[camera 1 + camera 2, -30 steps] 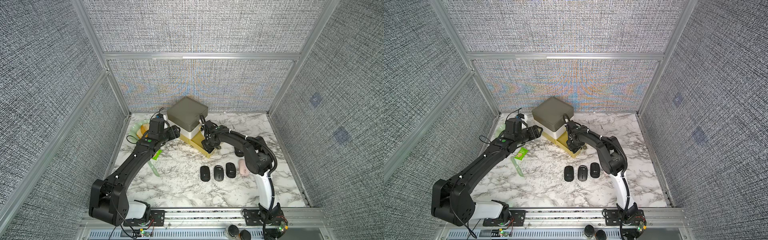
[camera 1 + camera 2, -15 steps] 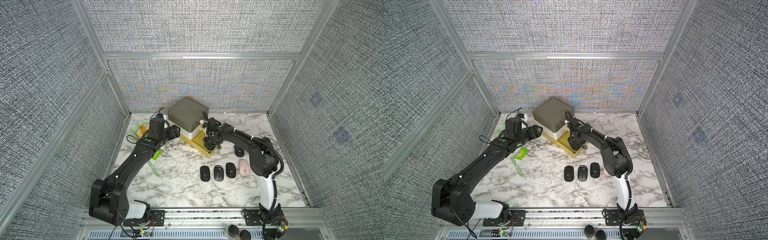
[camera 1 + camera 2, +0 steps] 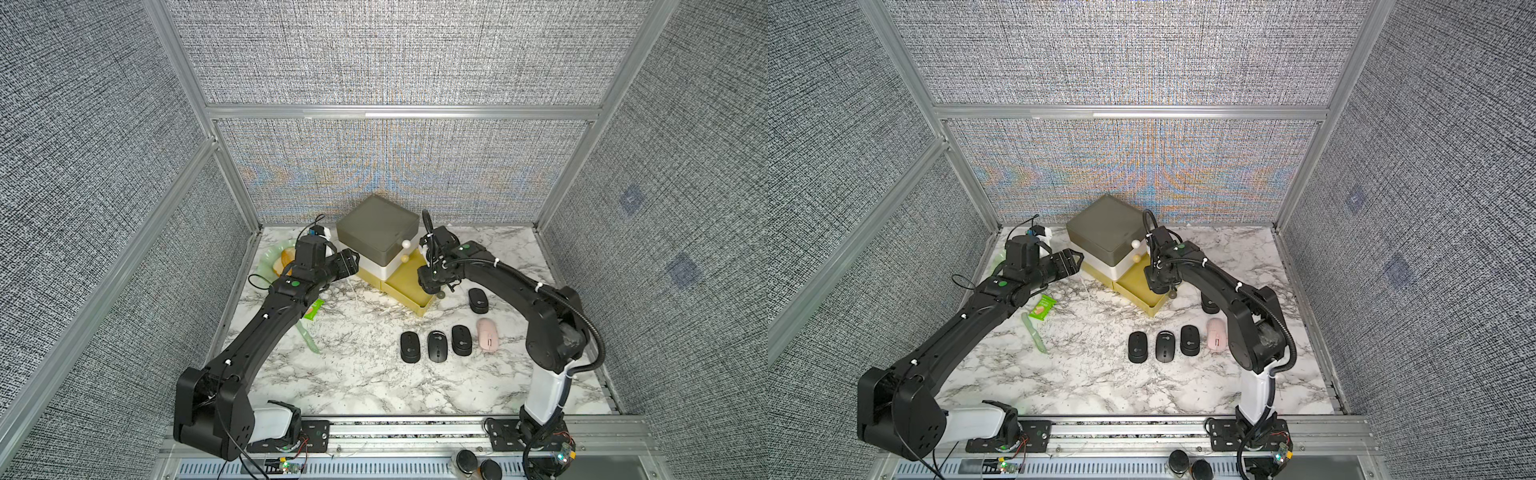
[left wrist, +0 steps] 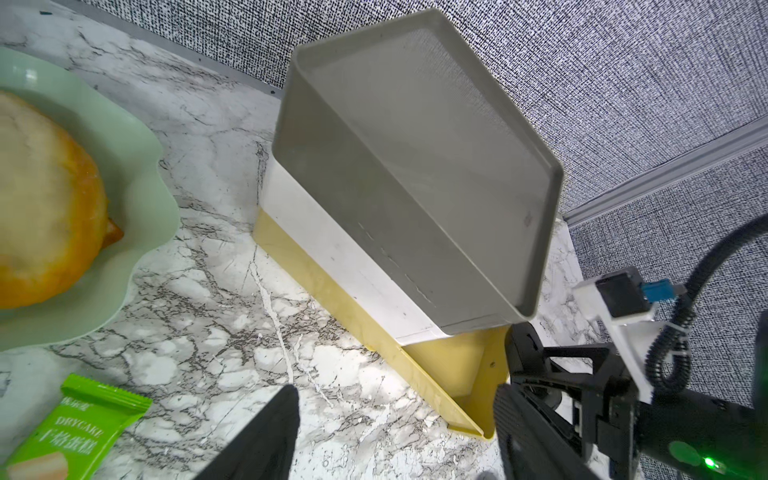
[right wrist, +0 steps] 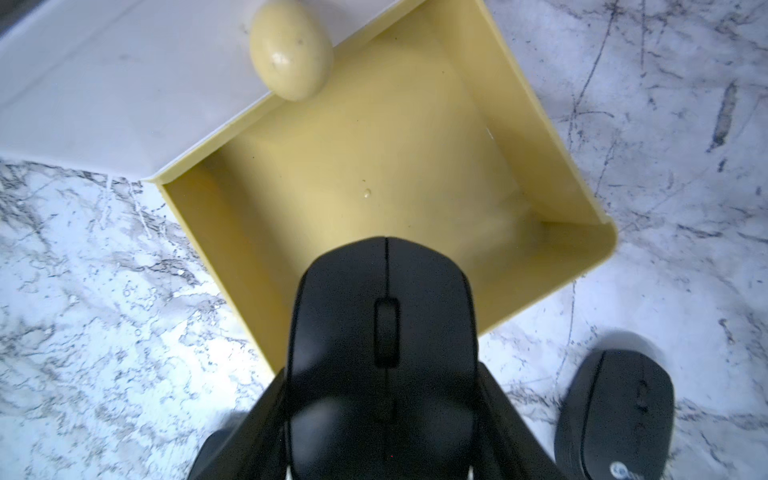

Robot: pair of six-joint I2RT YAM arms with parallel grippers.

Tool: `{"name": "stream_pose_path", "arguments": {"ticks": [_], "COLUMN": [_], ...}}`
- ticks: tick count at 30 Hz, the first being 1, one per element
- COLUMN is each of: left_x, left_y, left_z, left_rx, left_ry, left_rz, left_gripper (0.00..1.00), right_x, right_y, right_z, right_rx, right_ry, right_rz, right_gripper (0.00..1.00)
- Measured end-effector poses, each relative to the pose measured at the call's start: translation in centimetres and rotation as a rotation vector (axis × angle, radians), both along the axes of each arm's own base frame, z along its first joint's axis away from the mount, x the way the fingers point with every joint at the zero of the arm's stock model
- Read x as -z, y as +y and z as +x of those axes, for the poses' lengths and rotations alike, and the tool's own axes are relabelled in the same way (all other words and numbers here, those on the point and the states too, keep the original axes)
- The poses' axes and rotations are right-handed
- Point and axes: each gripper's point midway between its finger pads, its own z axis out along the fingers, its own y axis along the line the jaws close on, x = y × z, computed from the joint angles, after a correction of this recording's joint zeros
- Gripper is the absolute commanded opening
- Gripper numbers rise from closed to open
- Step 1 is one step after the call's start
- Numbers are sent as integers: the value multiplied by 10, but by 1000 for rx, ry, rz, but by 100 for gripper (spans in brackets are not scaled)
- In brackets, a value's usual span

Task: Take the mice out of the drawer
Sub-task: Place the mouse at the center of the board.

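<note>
**Marble tabletop: 5 mice out, 1 held over the drawer**

Marble tabletop (image 3: 353,374), walled in by grey fabric panels, carries a 3-tier drawer unit (image 3: 376,226) at the back. Its bottom tier, the yellow drawer (image 3: 405,286), is pulled out. The right gripper (image 3: 432,286) hangs over the drawer's front corner. In the right wrist view its fingers (image 5: 511,436) clamp the sides of a black mouse (image 5: 384,324), held above the drawer's front wall.

Nearer the robot, 3 black mice (image 3: 436,345) lie side by side in a row on the marble, with the pink mouse (image 3: 487,334) just beside them. A 5th mouse (image 3: 478,300), black, sits apart from the row, near the drawer.

The left gripper (image 4: 395,424) has its jaws spread with nothing between them, close to the unit's side wall. A green plate (image 4: 137,174) and a green snack packet (image 3: 1042,307) lie on that side.
</note>
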Motion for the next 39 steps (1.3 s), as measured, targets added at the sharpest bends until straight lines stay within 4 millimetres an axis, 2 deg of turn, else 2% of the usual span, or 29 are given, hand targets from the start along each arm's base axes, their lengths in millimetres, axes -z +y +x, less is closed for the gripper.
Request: {"name": "stream_pose_path", "arguments": {"ticks": [4, 8, 14, 18, 23, 25, 31, 34, 37, 39], "left_x": [-5, -6, 3, 4, 5, 7, 8, 8, 10, 11], "left_y": [5, 13, 28, 43, 56, 61, 71, 75, 77, 78], "left_z": [-7, -18, -41, -57, -74, -80, -92, -94, -96, -96], "left_rx": [-8, -23, -52, -91, -122, -136, -165, -177, -187, -191], "left_ry": [-18, -31, -22, -33, -50, -48, -56, -59, -52, -48], "left_rz": [7, 26, 62, 91, 109, 119, 133, 140, 142, 147], "left_gripper": [76, 76, 76, 76, 76, 76, 76, 76, 77, 77], "right_x": [-14, -20, 5, 27, 51, 61, 87, 101, 104, 106], "right_y": [9, 32, 75, 99, 130, 136, 146, 145, 147, 148], "right_z": [-26, -64, -127, -150, -163, -165, -167, -170, -169, -167], "right_rx": [34, 66, 104, 143, 171, 187, 227, 235, 242, 244], "right_ry": [15, 34, 117, 153, 174, 181, 188, 198, 198, 196], "right_rz": [55, 103, 119, 121, 110, 104, 65, 32, 29, 24], "right_gripper": [50, 50, 50, 50, 50, 50, 50, 50, 50, 58]}}
